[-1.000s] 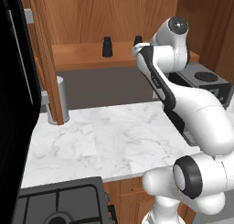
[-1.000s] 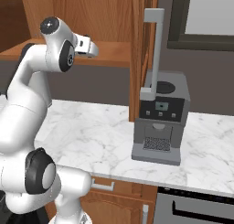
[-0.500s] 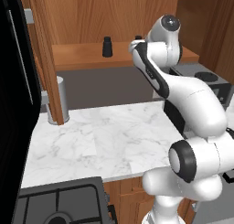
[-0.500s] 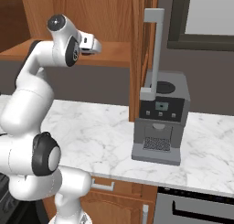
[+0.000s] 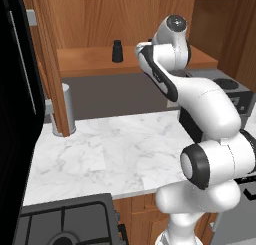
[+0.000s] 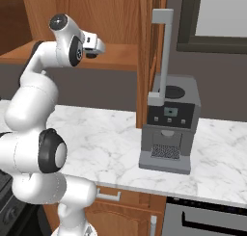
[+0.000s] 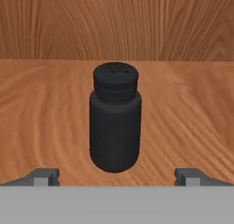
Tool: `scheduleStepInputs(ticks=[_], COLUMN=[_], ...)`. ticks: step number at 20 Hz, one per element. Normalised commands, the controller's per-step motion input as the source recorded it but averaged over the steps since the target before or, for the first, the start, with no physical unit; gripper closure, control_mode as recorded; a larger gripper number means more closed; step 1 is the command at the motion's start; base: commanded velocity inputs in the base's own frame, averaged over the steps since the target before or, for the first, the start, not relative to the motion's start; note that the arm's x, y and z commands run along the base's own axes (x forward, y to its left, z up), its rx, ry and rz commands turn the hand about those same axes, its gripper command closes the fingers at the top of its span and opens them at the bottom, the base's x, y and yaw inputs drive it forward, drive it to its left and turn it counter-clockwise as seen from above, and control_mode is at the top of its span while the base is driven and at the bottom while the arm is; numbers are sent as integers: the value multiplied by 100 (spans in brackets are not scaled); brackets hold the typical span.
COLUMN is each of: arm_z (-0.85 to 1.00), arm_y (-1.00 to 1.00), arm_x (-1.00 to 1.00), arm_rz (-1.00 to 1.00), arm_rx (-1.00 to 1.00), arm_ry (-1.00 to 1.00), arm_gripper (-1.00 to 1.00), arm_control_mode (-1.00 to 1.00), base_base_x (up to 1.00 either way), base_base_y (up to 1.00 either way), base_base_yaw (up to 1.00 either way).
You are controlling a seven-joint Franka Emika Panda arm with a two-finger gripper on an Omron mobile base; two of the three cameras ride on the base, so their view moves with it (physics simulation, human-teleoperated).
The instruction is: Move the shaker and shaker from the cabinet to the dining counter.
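In the hand view the gripper (image 7: 117,177) stands with its two fingertips (image 7: 43,176) spread wide apart and nothing between them. Just ahead of them a black shaker (image 7: 114,116) stands upright on the wooden shelf (image 7: 45,122) of the cabinet (image 5: 125,19), untouched. In the left base view a second shaker (image 5: 117,51) stands farther along that shelf toward its left end, nearer the front edge and well apart from the arm.

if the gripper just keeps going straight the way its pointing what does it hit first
Most likely the black shaker standing upright on the cabinet shelf. In the hand view it sits centred between the open gripper fingertips, nothing in front of it. Past it comes the cabinet's wooden back wall. How near is unclear.
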Motion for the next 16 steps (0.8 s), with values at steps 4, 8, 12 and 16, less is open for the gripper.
scheduleStepInputs(ticks=[4, 8, 12, 16], arm_z=[-1, -3, 0, -6], arm_y=[0, 0, 0, 0], arm_x=[42, 36, 14, 1], arm_rz=[0, 0, 0, 0], arm_rx=[0, 0, 0, 0], arm_ry=[4, 1, 0, 0], arm_gripper=[-100, -100, 100, 100], arm_control_mode=[-100, -100, -100, -100], base_base_x=[0, 0, 0, 0], base_base_y=[0, 0, 0, 0], base_base_yaw=[0, 0, 0, 0])
